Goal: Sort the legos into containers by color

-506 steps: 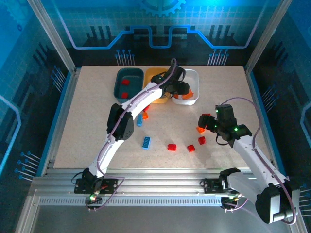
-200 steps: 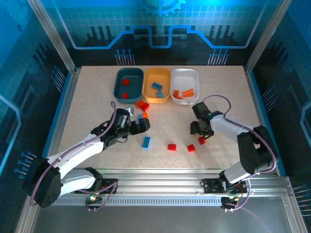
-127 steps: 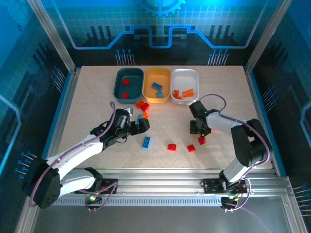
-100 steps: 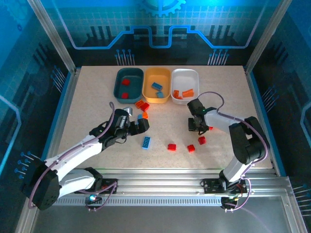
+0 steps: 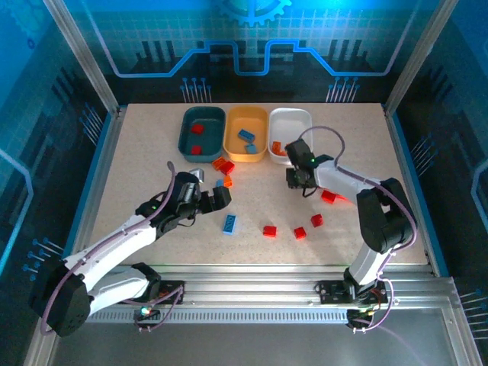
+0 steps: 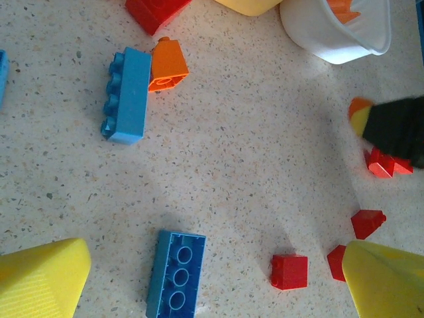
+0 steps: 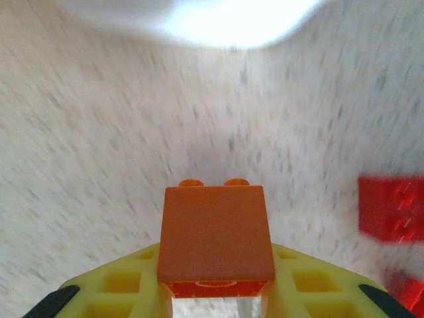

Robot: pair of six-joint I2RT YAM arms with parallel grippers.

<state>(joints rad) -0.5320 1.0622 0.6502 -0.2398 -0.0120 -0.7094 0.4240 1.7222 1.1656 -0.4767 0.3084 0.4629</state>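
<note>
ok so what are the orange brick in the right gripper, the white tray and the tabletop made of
The orange brick in the right gripper: looks like hard moulded plastic, with smooth satin faces, crisp edges and studs. The white tray: likely plastic, glossy, rounded rim. The tabletop: pale speckled matt surface, maybe laminate or stone composite; cannot tell which.

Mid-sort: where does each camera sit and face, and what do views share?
Top external: above, behind the bases, looking down on the table, left gripper and right gripper.
Left wrist: looks down past its yellow fingertips at a blue brick.
Right wrist: looks forward over fingers shut on an orange brick.
Shared: top and left wrist both show the white tray.
</note>
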